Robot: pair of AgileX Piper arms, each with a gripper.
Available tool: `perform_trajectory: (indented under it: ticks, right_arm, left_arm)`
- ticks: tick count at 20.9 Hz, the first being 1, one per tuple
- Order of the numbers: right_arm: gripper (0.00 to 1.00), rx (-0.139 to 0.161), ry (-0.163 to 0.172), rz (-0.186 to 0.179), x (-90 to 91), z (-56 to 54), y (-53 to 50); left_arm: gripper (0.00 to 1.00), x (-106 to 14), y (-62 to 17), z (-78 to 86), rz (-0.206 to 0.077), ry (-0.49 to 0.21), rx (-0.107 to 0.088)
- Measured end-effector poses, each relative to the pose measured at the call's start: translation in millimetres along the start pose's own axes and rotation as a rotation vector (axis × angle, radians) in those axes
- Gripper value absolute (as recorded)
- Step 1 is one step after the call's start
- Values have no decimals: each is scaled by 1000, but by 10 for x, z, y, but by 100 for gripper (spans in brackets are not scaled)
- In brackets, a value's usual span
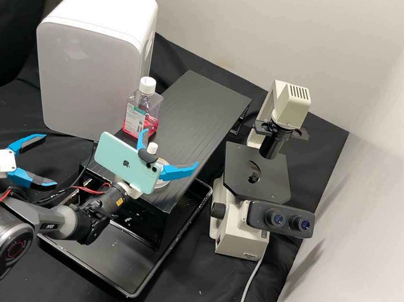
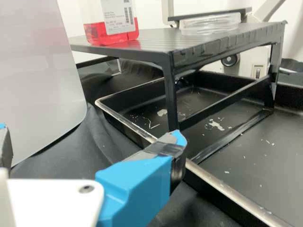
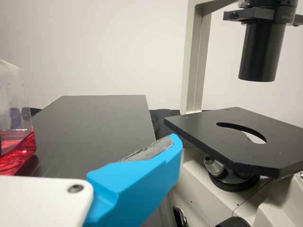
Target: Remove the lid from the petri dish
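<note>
Right gripper (image 1: pixel 171 147) is over the raised black shelf (image 1: pixel 205 109), its blue fingers (image 3: pixel 142 175) spread wide with nothing between them. Just beneath it a grey disc peeks out. That looks like the petri dish (image 2: pixel 210 23), though I can't tell whether either finger touches it.

From the left wrist, the dish is plain to see. It's clear and shallow, sitting flat near the shelf's edge with the lid (image 2: pixel 208 18) on, and the red culture flask (image 1: pixel 141 110) stands farther along the same shelf.

I'd call this a feather-light piece of thin, stiff, slick plastic. The lid probably sits loose, so a hard pinch could skid it or drag the base along. The best hold is likely across the lid's rim on opposite sides, high up and clear of the base, followed by a straight lift.

Left gripper (image 1: pixel 49 158) hangs well off to the side with its fingers (image 2: pixel 142 179) apart and empty, looking across the black tray (image 2: pixel 123 120) under the shelf. The microscope (image 1: pixel 263 171) stands on the table beyond.
</note>
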Motion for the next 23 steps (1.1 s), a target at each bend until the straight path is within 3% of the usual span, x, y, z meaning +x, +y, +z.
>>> perform_trajectory:
  ticks: [4,12,17,20,23]
  right_arm:
    - [100,0,0,0,0,0,0]
    - [100,0,0,0,-6,-1,1]
    - [100,0,-1,-1,-123,7,-1]
    - [100,0,19,-2,-181,-6,-46]
    - [100,-18,11,-28,-251,24,-121]
  left_arm:
    - [100,-6,-5,1,-3,-1,23]
    - [100,-6,-5,1,-3,-1,23]
    - [100,-8,-8,11,-2,5,26]
    - [100,-8,-8,11,-2,5,26]
    - [100,-8,-8,11,-2,5,26]
